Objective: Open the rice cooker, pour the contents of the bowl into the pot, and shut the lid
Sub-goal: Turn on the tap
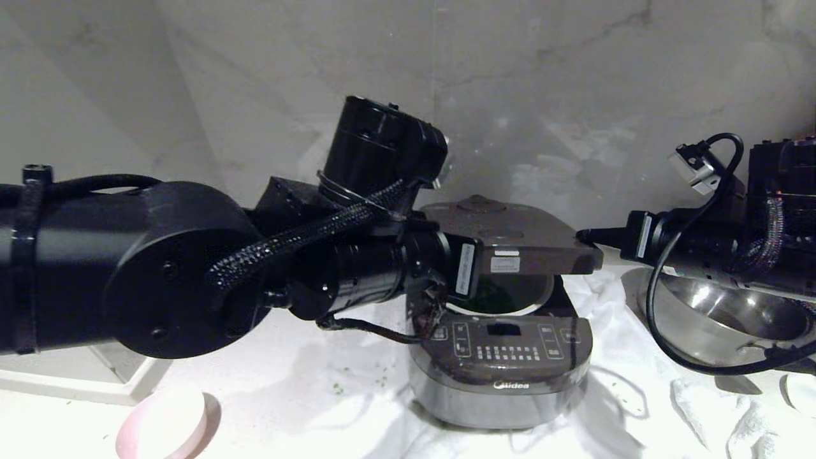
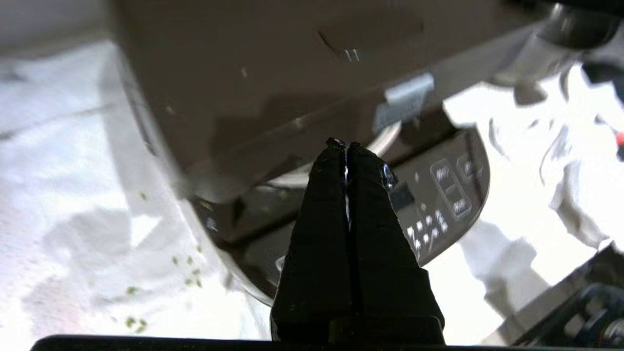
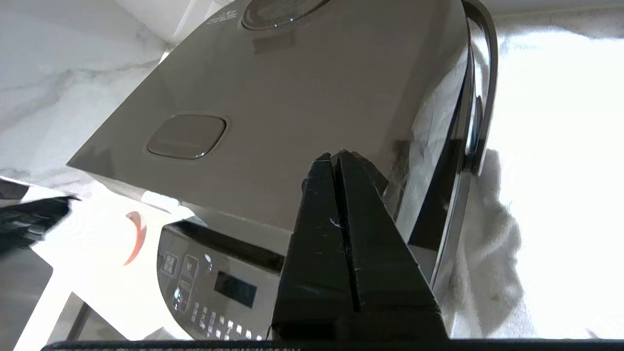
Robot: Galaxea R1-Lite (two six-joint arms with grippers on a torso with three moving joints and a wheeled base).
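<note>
The rice cooker [image 1: 503,376] stands in the middle on a white cloth. Its lid [image 1: 510,233] hangs about level, half down, with a gap above the pot [image 1: 539,301]. Green contents [image 1: 503,290] show inside the pot. My right gripper [image 1: 583,236] is shut and empty, its tip against the lid's right edge; in the right wrist view the gripper [image 3: 336,155] rests on the lid [image 3: 292,97]. My left gripper [image 2: 346,145] is shut and empty, at the lid's front left corner, tips at the lid's front edge. The pink bowl [image 1: 166,424] lies at the near left.
A large steel pan [image 1: 727,312] sits to the right, under my right arm. A white tray [image 1: 83,382] lies at the left beneath my left arm. Green bits [image 1: 357,379] are scattered on the cloth. A marble wall stands close behind the cooker.
</note>
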